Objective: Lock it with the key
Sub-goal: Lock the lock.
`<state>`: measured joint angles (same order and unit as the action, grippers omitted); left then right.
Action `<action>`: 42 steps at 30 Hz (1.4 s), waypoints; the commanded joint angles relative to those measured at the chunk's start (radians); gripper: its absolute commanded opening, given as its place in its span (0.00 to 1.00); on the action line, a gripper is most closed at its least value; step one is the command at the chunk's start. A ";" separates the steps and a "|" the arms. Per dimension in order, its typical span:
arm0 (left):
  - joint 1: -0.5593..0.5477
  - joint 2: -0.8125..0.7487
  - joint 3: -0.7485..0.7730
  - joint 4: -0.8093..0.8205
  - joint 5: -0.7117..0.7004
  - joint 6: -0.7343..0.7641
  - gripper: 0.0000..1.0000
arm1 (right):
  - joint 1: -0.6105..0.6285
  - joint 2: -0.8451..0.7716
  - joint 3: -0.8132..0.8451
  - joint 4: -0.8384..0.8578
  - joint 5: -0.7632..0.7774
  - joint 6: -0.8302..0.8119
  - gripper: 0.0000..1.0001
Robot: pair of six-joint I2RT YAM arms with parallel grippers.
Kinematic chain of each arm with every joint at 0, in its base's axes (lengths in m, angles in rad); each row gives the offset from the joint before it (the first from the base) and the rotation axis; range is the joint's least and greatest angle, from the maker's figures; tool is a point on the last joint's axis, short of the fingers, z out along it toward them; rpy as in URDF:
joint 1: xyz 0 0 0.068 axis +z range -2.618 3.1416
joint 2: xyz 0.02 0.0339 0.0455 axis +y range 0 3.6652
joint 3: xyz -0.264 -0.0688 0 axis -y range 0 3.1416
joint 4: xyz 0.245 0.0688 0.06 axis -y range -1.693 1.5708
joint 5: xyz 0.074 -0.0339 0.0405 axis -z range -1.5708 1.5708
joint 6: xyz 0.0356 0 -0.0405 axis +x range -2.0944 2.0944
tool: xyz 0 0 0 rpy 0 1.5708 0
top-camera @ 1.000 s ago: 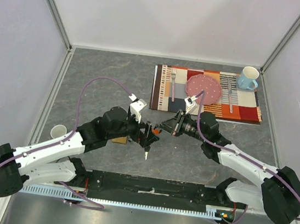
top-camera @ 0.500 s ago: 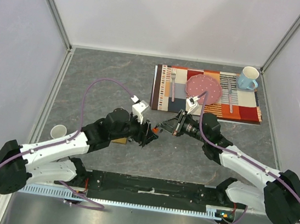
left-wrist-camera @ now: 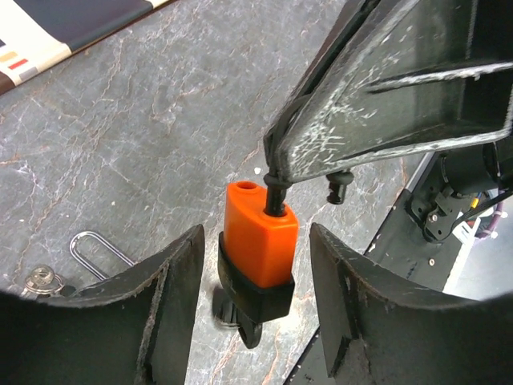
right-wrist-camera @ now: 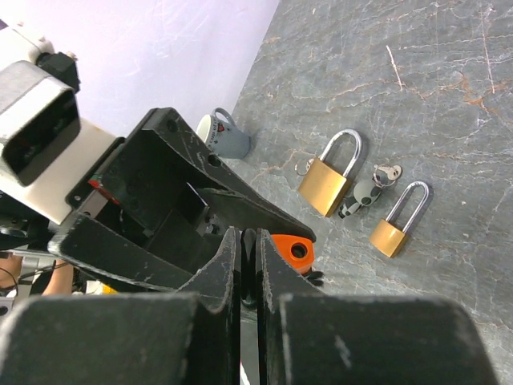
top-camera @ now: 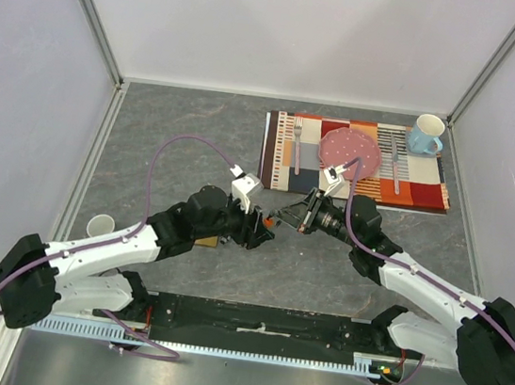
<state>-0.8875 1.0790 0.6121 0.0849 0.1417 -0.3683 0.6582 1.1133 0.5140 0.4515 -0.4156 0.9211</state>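
Observation:
An orange padlock (left-wrist-camera: pixel 258 237) with a black base hangs in the air above the table. My right gripper (right-wrist-camera: pixel 248 237) is shut on its thin black shackle (left-wrist-camera: pixel 275 195) from the side. A black key (left-wrist-camera: pixel 240 317) sticks out of the padlock's underside. My left gripper (left-wrist-camera: pixel 255 265) stands with one finger on each side of the padlock body, and a gap shows on both sides. In the top view both grippers meet at the middle of the table, the left gripper (top-camera: pixel 260 231) below the right gripper (top-camera: pixel 281 218). The orange padlock (right-wrist-camera: pixel 292 250) peeks out beside my right fingers.
Two brass padlocks (right-wrist-camera: pixel 327 184) (right-wrist-camera: pixel 390 234) and a bunch of keys (right-wrist-camera: pixel 365 192) lie on the grey table. A striped placemat (top-camera: pixel 428 191) at the back right carries a pink plate (top-camera: pixel 348 150), a fork and a knife, with a blue mug (top-camera: pixel 425 134) beside it. A white cup (top-camera: pixel 99 226) stands at the left.
My left gripper has moved right, up to the hanging padlock, and its jaws have narrowed around the body. The right gripper has kept its grip on the shackle and barely moved.

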 commanded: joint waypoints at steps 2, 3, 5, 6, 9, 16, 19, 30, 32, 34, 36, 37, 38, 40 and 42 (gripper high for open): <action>0.002 0.025 -0.012 0.052 0.019 -0.012 0.58 | 0.001 -0.029 0.012 0.062 0.009 0.021 0.00; 0.002 0.027 -0.012 0.053 0.019 -0.011 0.52 | 0.001 -0.027 0.012 0.062 0.009 0.019 0.00; 0.004 0.025 -0.012 0.053 0.021 -0.009 0.42 | 0.000 -0.029 0.012 0.062 0.011 0.021 0.00; 0.004 0.024 -0.012 0.052 0.019 -0.011 0.33 | 0.001 -0.029 0.012 0.061 0.009 0.021 0.00; 0.004 0.013 -0.014 0.058 0.022 -0.014 0.18 | 0.001 -0.027 0.012 0.062 0.011 0.021 0.00; 0.002 -0.017 -0.029 0.073 0.024 -0.027 0.02 | 0.000 -0.018 0.004 0.070 0.009 0.016 0.01; 0.007 -0.025 -0.037 0.082 0.027 -0.029 0.02 | 0.001 -0.020 -0.003 0.078 0.009 0.004 0.08; 0.084 -0.019 -0.058 0.093 0.179 -0.029 0.02 | -0.008 -0.122 0.035 -0.134 0.110 -0.123 0.98; 0.102 -0.013 -0.058 0.096 0.238 -0.027 0.02 | -0.019 -0.136 0.053 -0.180 0.118 -0.159 0.98; 0.113 -0.007 -0.054 0.099 0.304 -0.026 0.02 | -0.032 -0.139 0.069 -0.206 0.110 -0.175 0.98; 0.128 -0.005 -0.049 0.102 0.344 -0.021 0.02 | -0.049 -0.142 0.076 -0.212 0.092 -0.195 0.98; 0.134 -0.005 -0.049 0.105 0.389 -0.018 0.02 | -0.054 -0.142 0.078 -0.215 0.083 -0.199 0.98; 0.142 -0.007 -0.046 0.104 0.406 -0.015 0.02 | -0.061 -0.141 0.078 -0.214 0.072 -0.205 0.98; 0.151 -0.011 -0.043 0.105 0.467 -0.006 0.02 | -0.083 -0.139 0.078 -0.211 0.037 -0.209 0.98; 0.159 -0.016 -0.038 0.104 0.507 -0.001 0.02 | -0.109 -0.138 0.067 -0.192 -0.003 -0.211 0.98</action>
<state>-0.7452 1.0790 0.5446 0.1078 0.4835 -0.3790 0.5865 0.9871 0.5480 0.2474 -0.3496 0.7483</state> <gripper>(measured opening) 0.360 0.982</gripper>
